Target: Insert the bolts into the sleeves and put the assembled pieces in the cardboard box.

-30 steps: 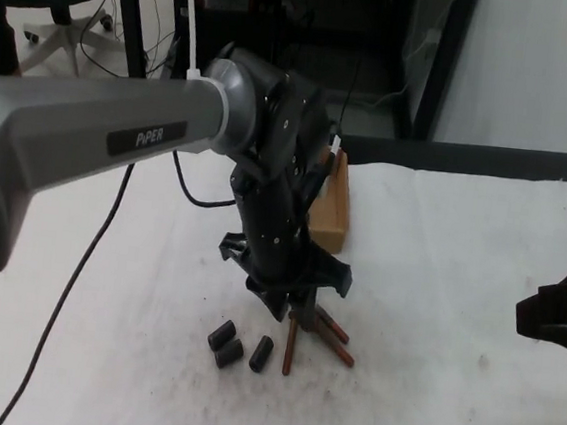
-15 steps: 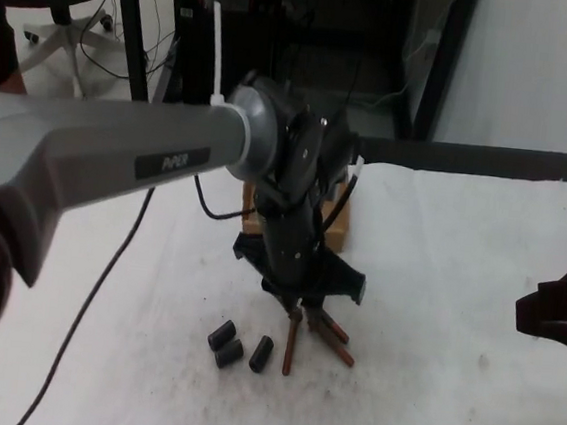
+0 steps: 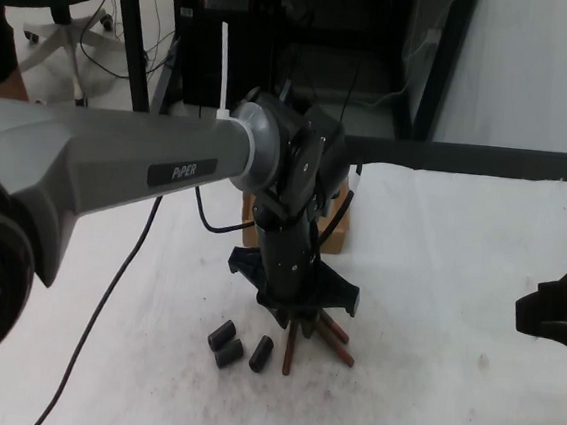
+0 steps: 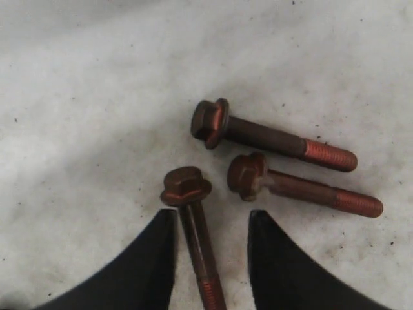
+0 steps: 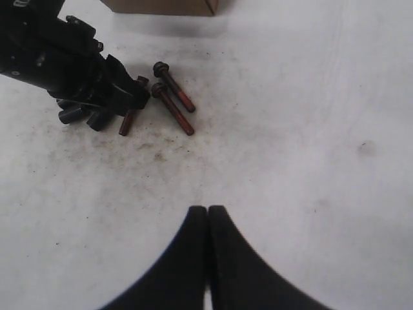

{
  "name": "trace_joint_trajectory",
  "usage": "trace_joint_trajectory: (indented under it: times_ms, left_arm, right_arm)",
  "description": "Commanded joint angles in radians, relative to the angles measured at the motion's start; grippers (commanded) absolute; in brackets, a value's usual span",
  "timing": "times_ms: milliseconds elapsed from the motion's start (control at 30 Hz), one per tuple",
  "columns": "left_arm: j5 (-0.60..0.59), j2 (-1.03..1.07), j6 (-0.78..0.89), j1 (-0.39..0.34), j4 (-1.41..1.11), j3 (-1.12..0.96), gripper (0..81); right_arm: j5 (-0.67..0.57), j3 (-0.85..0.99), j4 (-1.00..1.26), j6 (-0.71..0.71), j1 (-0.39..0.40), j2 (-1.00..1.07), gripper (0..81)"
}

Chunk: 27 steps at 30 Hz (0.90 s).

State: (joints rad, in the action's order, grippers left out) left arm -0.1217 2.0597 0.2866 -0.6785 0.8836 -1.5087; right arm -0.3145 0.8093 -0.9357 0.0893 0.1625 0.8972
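Note:
Three rust-brown bolts lie on the white bench. My left gripper [image 4: 211,258] is open and straddles the shank of one bolt [image 4: 193,219]; its dark fingers [image 4: 151,271] stand apart from the shank on both sides. The other two bolts [image 4: 277,139] [image 4: 303,187] lie side by side just beyond. In the high view the left gripper [image 3: 293,319] hangs over the bolts [image 3: 335,342], and three black sleeves [image 3: 230,348] lie just left of it. The cardboard box [image 3: 330,229] stands behind the arm. My right gripper [image 5: 208,258] is shut with nothing in it, hovering over bare bench at the right [image 3: 555,314].
A black cable [image 3: 117,277] runs across the bench's left part. The bench's far edge [image 3: 470,155] meets dark frames and a wall. Open white bench lies between the bolts and the right gripper.
The left arm has swung a little to the right and come down over the bolts. The right arm has not moved.

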Motion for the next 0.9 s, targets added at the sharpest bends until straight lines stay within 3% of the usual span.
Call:
trace_joint_trajectory:
  times_ms: [0, 433, 533, 700, 867]
  left_arm:
    - [0.018, 0.008, 0.007, -0.002, 0.005, -0.009, 34.2]
    - [0.043, 0.019, 0.005, -0.002, -0.015, -0.009, 33.7]
    - [0.063, 0.019, 0.005, 0.0, -0.021, -0.009, 26.1]
    - [0.061, 0.019, -0.093, 0.0, -0.022, -0.009, 0.1]
    - [0.061, 0.019, -0.138, 0.0, -0.006, -0.009, 0.2]
  right_arm:
    - [-0.019, -0.003, 0.006, 0.001, 0.001, -0.009, 0.4]
    - [-0.021, -0.003, 0.006, 0.001, 0.001, -0.009, 0.4]
    - [-0.021, -0.003, -0.003, 0.001, 0.001, -0.009, 0.4]
    - [-0.021, -0.003, -0.003, 0.001, 0.001, -0.009, 0.4]
    - [-0.021, -0.003, -0.003, 0.001, 0.001, -0.009, 0.4]
